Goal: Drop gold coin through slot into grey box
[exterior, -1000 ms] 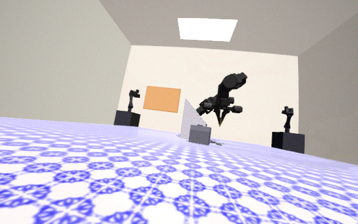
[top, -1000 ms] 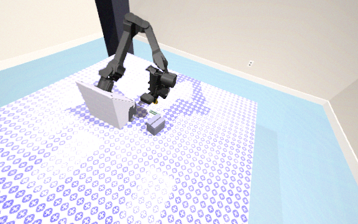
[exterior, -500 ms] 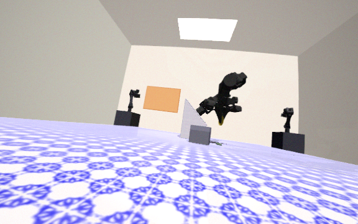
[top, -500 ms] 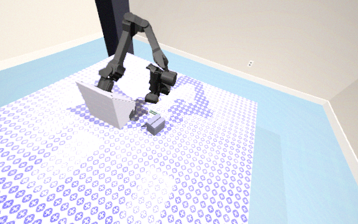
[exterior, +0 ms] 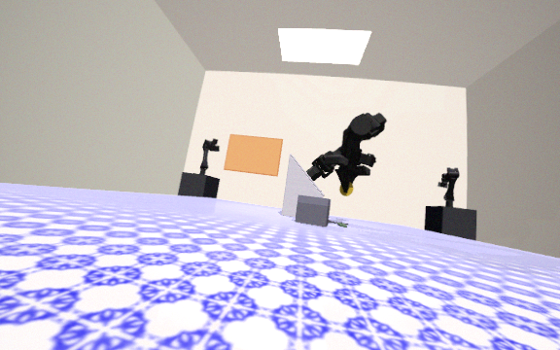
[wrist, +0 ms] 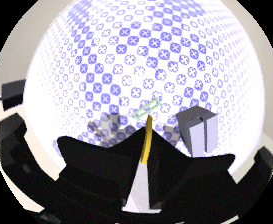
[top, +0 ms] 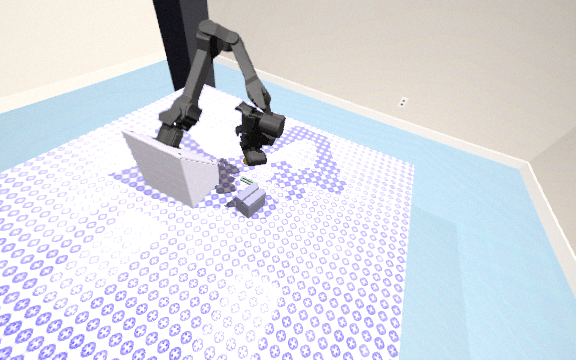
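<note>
The gold coin is held on edge between the fingertips of my gripper, which is shut on it in the air. The green holder lies on the patterned surface below the coin and is empty. The grey box stands close beside the holder, with the dark slot in its lid showing in the wrist view. The coin is above the holder's level, off to the side of the box and not touching it.
A large pale slanted panel stands beside the arm's base, near the holder and the box. A dark column rises behind the arm. Two small arms on dark stands are far in the background.
</note>
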You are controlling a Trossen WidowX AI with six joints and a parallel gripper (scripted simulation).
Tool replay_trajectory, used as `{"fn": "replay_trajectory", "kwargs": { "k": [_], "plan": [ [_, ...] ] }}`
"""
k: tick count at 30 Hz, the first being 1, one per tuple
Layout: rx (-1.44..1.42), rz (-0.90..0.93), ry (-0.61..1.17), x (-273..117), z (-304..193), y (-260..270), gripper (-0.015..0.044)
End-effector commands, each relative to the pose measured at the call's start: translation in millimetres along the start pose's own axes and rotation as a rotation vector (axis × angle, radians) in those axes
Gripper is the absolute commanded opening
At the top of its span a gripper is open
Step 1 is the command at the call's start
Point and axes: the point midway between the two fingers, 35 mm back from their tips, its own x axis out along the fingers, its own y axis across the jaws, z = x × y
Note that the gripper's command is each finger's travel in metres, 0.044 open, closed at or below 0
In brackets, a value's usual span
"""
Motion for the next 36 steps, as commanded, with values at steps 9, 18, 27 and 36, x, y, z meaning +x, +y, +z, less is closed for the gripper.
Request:
{"fn": "replay_trajectory", "kwargs": {
  "k": [9, 18, 27, 36],
  "plan": [
    [-0.44, 0.002, -0.004, -0.6, 2.1, 2.1, 0.0],
    [-0.527, 0.002, -0.004, -0.7, 2.3, 2.3, 0.0],
    [-0.527, -0.001, -0.001, -1.3, 2.5, -12.8, 0.0],
    [-0.528, -0.003, 0.002, -1.9, 1.0, -34.4, 0.0]
  ]
}}
